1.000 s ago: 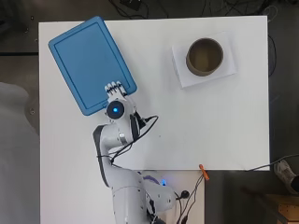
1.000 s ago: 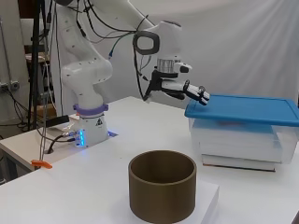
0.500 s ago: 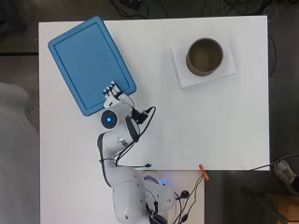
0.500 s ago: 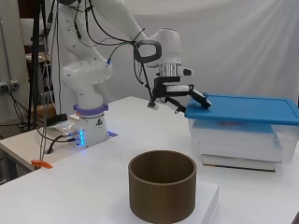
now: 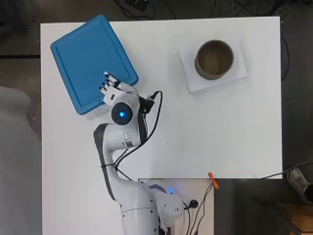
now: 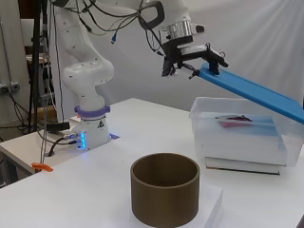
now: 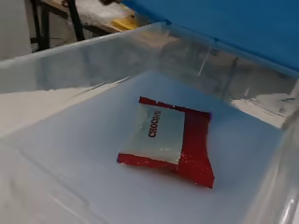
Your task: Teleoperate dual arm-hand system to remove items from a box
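A clear plastic box (image 6: 240, 145) stands at the table's far side. Its blue lid (image 6: 259, 94) is tilted, the arm-side edge lifted well above the rim and the far edge low. My hand (image 6: 191, 53) pinches that raised edge, fingers over the top. From overhead the lid (image 5: 83, 56) hides the box, and the hand (image 5: 111, 88) sits at the lid's lower right edge. A flat red and silver packet (image 7: 170, 140) lies on the box floor, also visible through the wall in the side view as the packet (image 6: 236, 120).
A brown open cylinder (image 5: 214, 59) stands on a white pad (image 5: 236, 74) at the table's right; in the side view the cylinder (image 6: 165, 190) is in front. A small orange clip (image 5: 213, 180) lies near the arm's base.
The lid lay flat on the box a second ago. My hand has taken its near edge and raised it, so the lid now slopes and the box interior shows.
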Available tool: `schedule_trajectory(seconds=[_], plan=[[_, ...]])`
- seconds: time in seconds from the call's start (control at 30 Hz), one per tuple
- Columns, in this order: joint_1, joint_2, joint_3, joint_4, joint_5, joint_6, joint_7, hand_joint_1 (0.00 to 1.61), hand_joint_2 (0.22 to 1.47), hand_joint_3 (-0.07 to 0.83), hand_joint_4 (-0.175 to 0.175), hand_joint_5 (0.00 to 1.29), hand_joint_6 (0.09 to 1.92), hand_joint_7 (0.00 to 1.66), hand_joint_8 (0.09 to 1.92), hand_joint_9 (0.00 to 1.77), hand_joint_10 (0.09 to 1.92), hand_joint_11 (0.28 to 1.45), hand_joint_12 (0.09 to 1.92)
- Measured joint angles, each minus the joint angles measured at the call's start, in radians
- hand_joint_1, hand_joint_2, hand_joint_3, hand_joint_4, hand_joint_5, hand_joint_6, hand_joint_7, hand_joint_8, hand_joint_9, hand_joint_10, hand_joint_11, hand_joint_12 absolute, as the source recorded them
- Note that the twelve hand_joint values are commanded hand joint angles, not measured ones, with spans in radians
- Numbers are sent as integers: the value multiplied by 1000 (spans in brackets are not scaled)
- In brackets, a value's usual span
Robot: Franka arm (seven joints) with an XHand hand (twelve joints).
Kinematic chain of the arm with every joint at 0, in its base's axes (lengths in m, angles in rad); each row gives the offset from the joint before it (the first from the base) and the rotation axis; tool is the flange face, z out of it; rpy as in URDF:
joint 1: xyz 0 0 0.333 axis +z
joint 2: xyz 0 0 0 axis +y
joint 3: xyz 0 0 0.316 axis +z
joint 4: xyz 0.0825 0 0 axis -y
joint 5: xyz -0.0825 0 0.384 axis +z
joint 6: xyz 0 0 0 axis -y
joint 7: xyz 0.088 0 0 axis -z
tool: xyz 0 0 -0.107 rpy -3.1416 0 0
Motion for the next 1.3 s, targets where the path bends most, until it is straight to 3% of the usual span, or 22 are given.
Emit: schedule_trajectory(seconds=[0.07, 0.17, 0.27, 0.3, 0.4, 0.53, 0.7, 0.9, 1.03, 1.2, 1.23, 1.3], plan=[[7, 41, -18, 42, 53, -8, -183, 1325, 1199, 0, -170, 685, 1497, 794, 1183, 893, 1022, 717, 87], [19, 120, -34, 198, 146, -13, -465, 1344, 1186, -1, -175, 674, 1482, 801, 1167, 943, 1055, 770, 87], [27, 149, 7, 258, 139, 11, -475, 1353, 1174, 0, -175, 664, 1387, 831, 1142, 991, 1079, 854, 87], [31, 158, 30, 263, 141, 16, -438, 1354, 1162, -3, -152, 682, 1328, 857, 1112, 1028, 1065, 882, 87], [42, 185, 79, 288, 130, 19, -374, 1359, 1156, 1, -170, 687, 1316, 866, 1105, 1034, 1037, 892, 108], [61, 195, 112, 275, 203, -19, -511, 1359, 1161, 0, -175, 681, 1308, 864, 1112, 1017, 1070, 872, 128], [90, 153, 156, 189, 310, -73, -722, 1355, 1167, 0, -175, 677, 1386, 851, 1112, 999, 1051, 839, 128], [136, -4, 154, 108, 384, -199, -752, 1349, 1181, 0, -175, 642, 1445, 827, 1140, 977, 1076, 820, 123], [177, -186, 145, -38, 436, -259, -708, 1353, 1175, 0, -175, 656, 1372, 839, 1140, 985, 1106, 844, 145], [233, -409, 131, -240, 471, -333, -700, 1354, 1175, 0, -175, 667, 1296, 836, 1193, 978, 1146, 668, 670], [244, -457, 127, -278, 474, -346, -688, 1354, 1174, 0, -175, 673, 1298, 837, 1214, 972, 1133, 649, 680], [258, -542, 112, -370, 479, -380, -674, 1348, 1187, 0, -175, 650, 1387, 822, 1255, 939, 1113, 656, 531]])
